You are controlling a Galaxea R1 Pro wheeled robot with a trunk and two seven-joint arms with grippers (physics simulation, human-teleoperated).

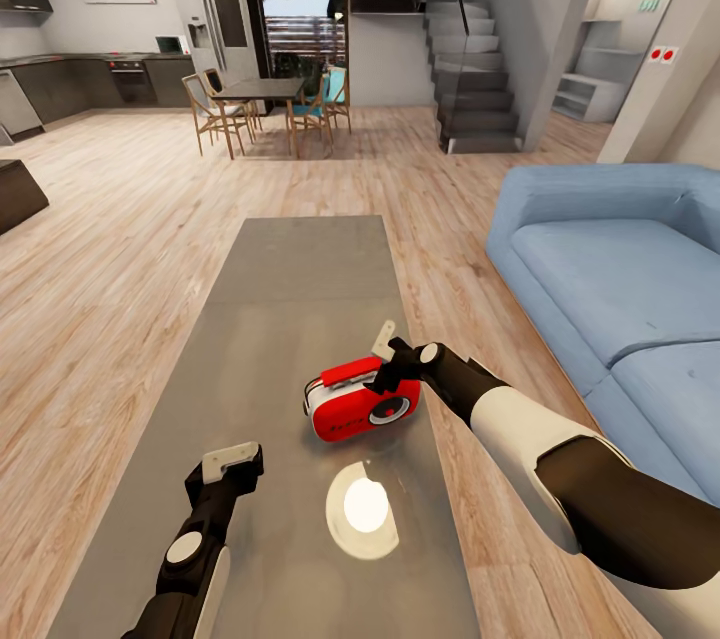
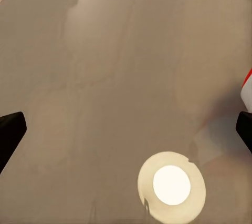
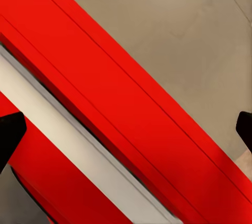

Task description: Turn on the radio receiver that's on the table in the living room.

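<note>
Wood plank floor (image 1: pixel 110 249) flanks the glossy grey table (image 1: pixel 290 309), where the left gripper (image 1: pixel 232 464) hovers, fingers apart. Near centre sits the radio receiver (image 1: pixel 360 404), the right gripper (image 1: pixel 385 359) spread over its top; blue sofa (image 1: pixel 610 269) right.

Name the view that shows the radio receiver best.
The head view: the whole radio receiver sits on the table, dial and handle visible, right gripper at its top. The right wrist view gives a close-up of its red and white surfaces; the left wrist view catches an edge.
</note>
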